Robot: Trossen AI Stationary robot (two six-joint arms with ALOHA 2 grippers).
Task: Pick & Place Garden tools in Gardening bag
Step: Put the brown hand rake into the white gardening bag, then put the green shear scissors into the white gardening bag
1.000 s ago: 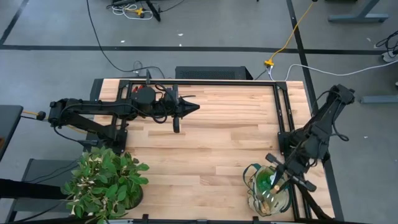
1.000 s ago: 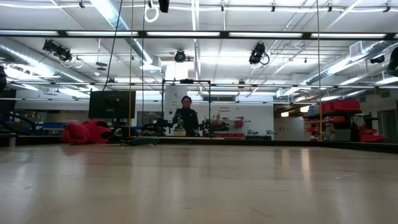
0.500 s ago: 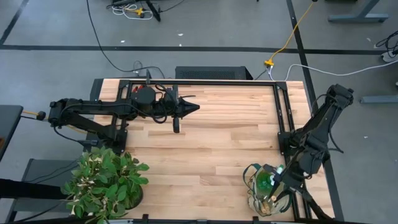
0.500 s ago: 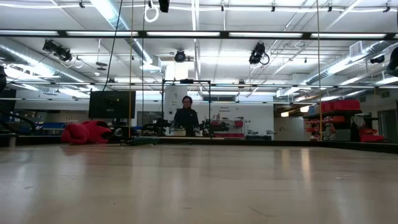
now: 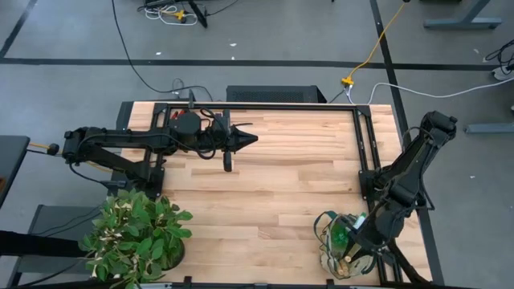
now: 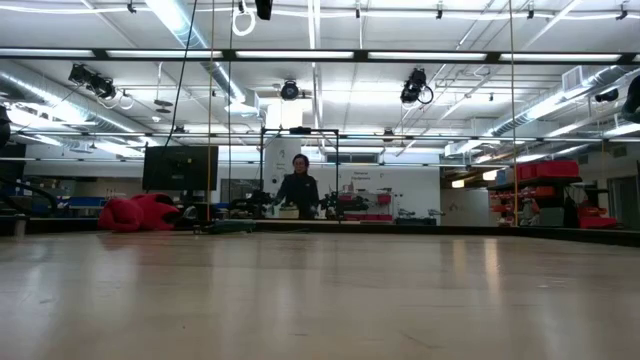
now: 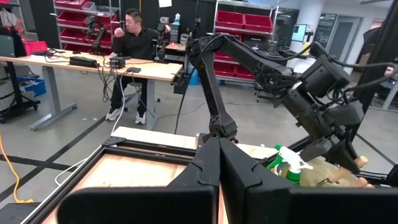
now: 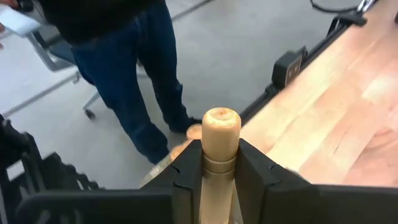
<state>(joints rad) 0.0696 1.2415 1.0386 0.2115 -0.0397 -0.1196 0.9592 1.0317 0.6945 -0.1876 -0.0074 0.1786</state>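
Observation:
The beige gardening bag [image 5: 337, 255] stands on the table near its near right corner. In it are a green-and-white spray bottle [image 7: 287, 163] and light wooden tool handles [image 7: 347, 180]. My right gripper [image 5: 353, 245] is over the bag, shut on a garden tool's light wooden handle [image 8: 220, 144]; the tool's metal end is hidden. My left gripper [image 5: 250, 138] is shut and empty above the far left part of the table; its closed fingers also show in the left wrist view [image 7: 217, 168]. My right gripper pinches the wooden handle just below its rounded free end [image 8: 219, 163], between its two fingers. The rounded end [image 8: 221, 119] sticks out past the fingertips. The gripper comes down slanting over the bag's mouth. The rest of the tool is hidden behind the fingers.
A leafy potted plant [image 5: 135, 234] stands at the near left corner. A black frame [image 5: 265, 107] runs along the far and right edges of the table. Bare wood lies in the middle [image 5: 265, 193]. People are in the room beyond the table [image 6: 297, 188].
My right gripper has moved a little toward the table's near edge and down over the bag, still shut on the tool's handle. The left arm has kept still.

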